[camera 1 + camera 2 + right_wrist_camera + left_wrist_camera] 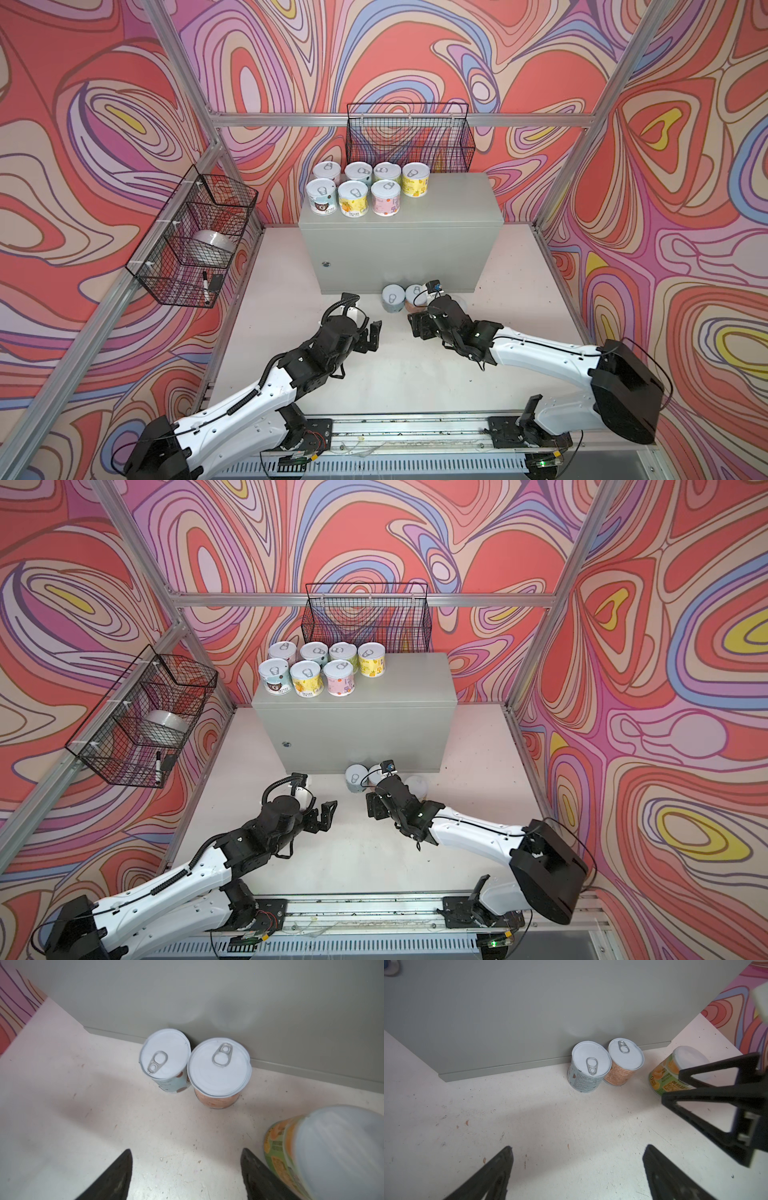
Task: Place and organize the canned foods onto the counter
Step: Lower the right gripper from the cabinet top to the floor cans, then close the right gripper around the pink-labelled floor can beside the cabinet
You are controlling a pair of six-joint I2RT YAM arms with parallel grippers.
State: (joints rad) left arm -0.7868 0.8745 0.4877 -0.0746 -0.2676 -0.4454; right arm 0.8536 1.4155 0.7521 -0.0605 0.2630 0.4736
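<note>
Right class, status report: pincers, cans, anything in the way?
Left pincer open, empty; right pincer open, empty. Seven cans on counter; three cans on table at its front. Capped can close beside right pincer.

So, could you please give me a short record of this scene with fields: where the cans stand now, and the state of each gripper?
placed: seven cans, upright, in two rows on the left part of the grey counter top
not yet placed: three, upright on the white tabletop: pale blue can and orange-labelled can side by side at the counter's front; green-orange can with plain cap, apart from them
left gripper: open, empty
right gripper: open, empty
</note>
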